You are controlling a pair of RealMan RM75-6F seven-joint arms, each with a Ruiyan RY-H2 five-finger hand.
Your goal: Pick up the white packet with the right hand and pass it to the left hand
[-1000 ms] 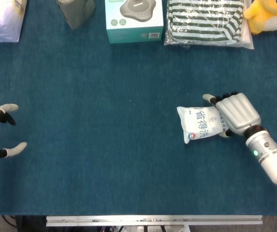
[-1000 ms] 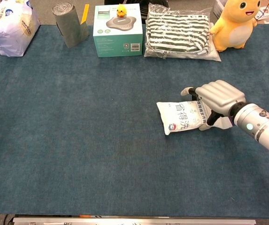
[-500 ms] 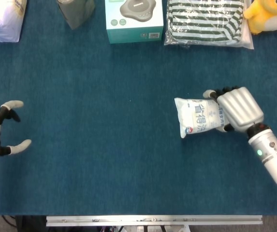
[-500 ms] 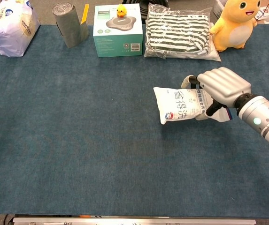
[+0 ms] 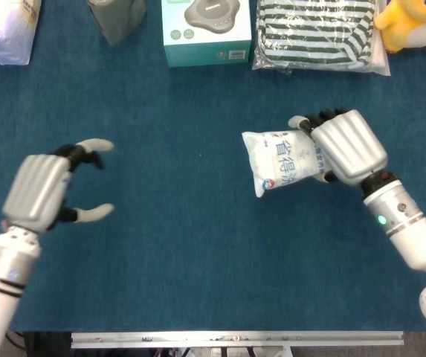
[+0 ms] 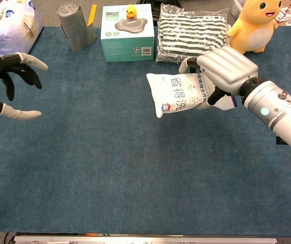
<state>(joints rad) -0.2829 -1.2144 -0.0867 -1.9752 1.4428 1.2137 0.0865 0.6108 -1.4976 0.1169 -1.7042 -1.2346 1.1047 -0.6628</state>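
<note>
The right hand [image 6: 225, 70] held the white packet [image 6: 178, 92] up off the table; its long side pointed away toward the left hand [image 5: 43, 192]. That hand was spread and empty, well apart from the packet; the gap between them had to close.

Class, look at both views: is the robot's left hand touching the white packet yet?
Apart. In the head view a wide stretch of bare blue table lies between the left hand, fingers spread, and the white packet held by the right hand.
</note>
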